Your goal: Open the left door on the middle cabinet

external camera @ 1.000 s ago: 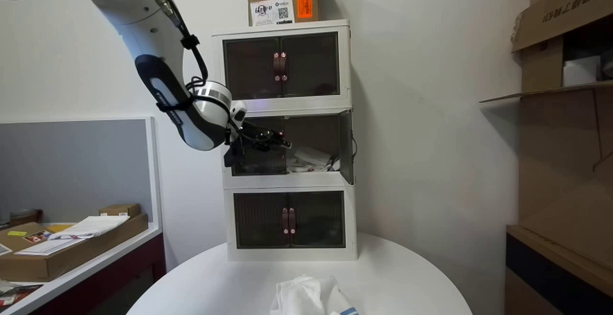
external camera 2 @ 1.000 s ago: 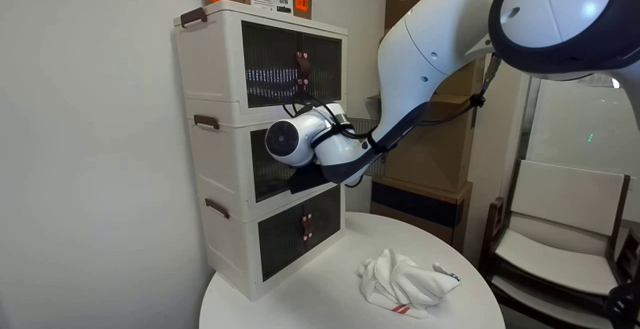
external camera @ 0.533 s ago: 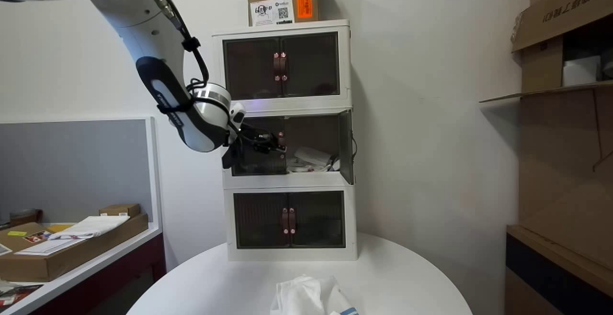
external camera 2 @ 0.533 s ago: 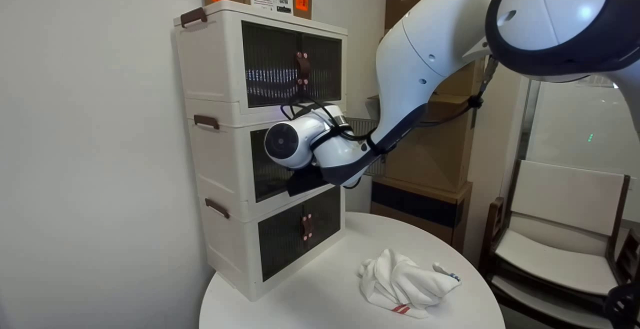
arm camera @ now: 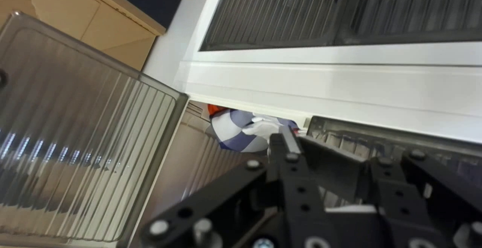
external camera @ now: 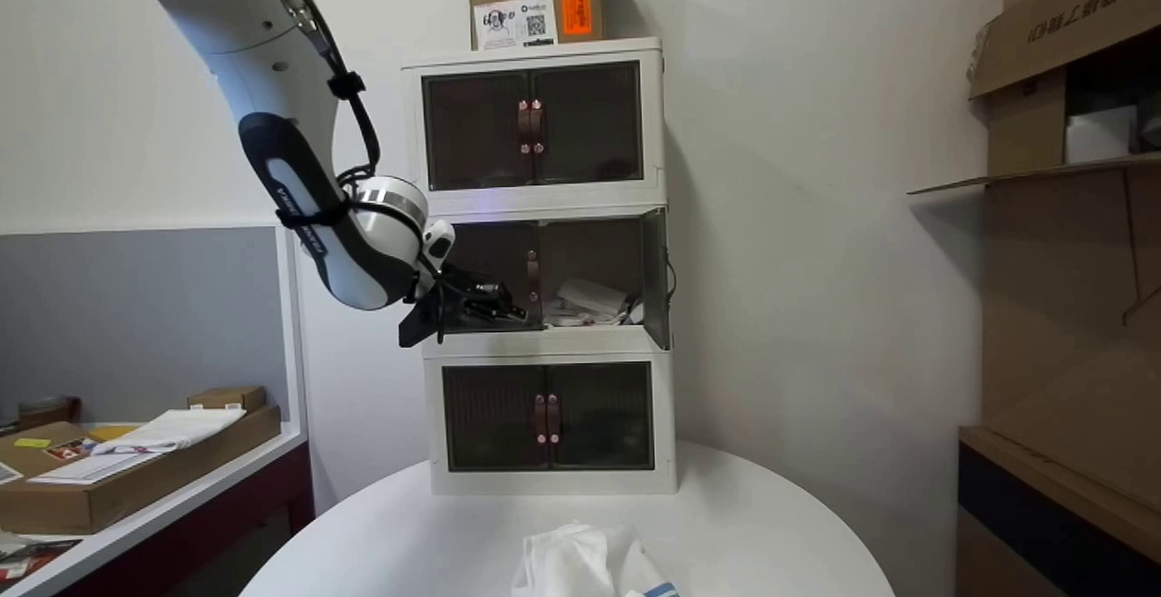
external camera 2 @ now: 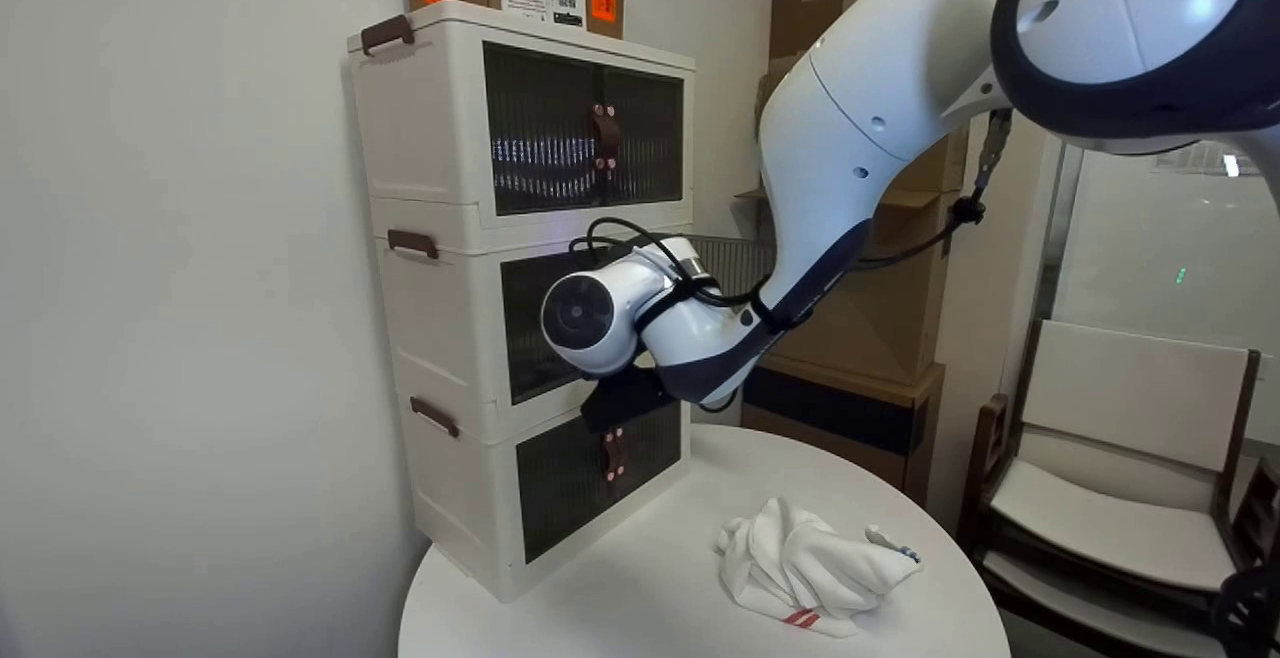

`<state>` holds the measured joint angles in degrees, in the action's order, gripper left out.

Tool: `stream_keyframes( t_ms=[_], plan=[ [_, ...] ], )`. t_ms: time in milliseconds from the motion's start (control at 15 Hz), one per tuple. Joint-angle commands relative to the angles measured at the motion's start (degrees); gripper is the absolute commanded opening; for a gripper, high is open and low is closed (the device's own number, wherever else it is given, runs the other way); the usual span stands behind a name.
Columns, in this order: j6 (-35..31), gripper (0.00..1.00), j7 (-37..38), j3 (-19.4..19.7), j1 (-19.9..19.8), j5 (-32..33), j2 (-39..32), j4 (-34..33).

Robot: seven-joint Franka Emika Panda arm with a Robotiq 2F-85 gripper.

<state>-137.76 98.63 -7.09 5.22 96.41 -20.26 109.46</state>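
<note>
The middle cabinet (external camera: 603,340), white, stands in a stack between two similar ones. Its left door (external camera: 494,248), a dark ribbed pane, looks closed, with a brown handle (external camera: 533,277) at its inner edge. The arm covers part of that door in an exterior view (external camera 2: 530,338). In the wrist view, which stands upside down, the left door (arm camera: 433,152) lies at the right. In front of its lower part, below the handle, my gripper (external camera: 519,314) is shut with nothing in it. Whether it touches the pane I cannot tell.
The right-hand door (external camera: 657,279) of the same cabinet is swung outward; pale cloths (external camera: 590,302) lie inside. Below is the bottom cabinet (external camera: 553,484), above it the top cabinet (external camera: 544,51). A crumpled white towel (external camera 2: 810,568) rests on the round white table (external camera 2: 600,618).
The gripper has closed and moved down and to the left in an exterior view, away from the handle, which now shows fully. The left door has not visibly moved.
</note>
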Motion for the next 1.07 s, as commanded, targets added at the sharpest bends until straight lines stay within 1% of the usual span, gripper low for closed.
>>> stream_keyframes(
  t_ms=[0, 67, 133, 200, 267, 333, 467, 667, 800, 1000],
  plan=[
    [-1.17, 0.28, 1.02, -0.16, -0.36, -1.67, 4.47, 5.60],
    [-1.23, 0.29, 0.93, -0.11, -0.41, -1.99, 5.06, 6.21],
    [-1.06, 0.35, 0.95, 0.06, -0.40, -1.69, 5.66, 6.54],
    [-0.98, 0.44, 1.09, 0.17, -0.40, -1.25, 6.15, 6.66],
    [-0.85, 0.51, 1.20, 0.26, -0.41, -0.80, 6.59, 6.58],
    [-0.82, 0.60, 1.32, 0.37, -0.44, -0.21, 6.88, 6.03],
    [-0.73, 0.73, 1.44, 0.52, -0.44, 0.74, 7.18, 4.74],
    [-1.08, 0.96, 1.54, 0.64, -0.58, 1.67, 7.10, 2.80],
    [-1.24, 1.00, 1.61, 0.70, -0.61, 2.20, 6.59, 1.46],
    [-0.82, 1.00, 1.74, 0.93, -0.59, 3.72, 5.58, -0.55]
  ],
)
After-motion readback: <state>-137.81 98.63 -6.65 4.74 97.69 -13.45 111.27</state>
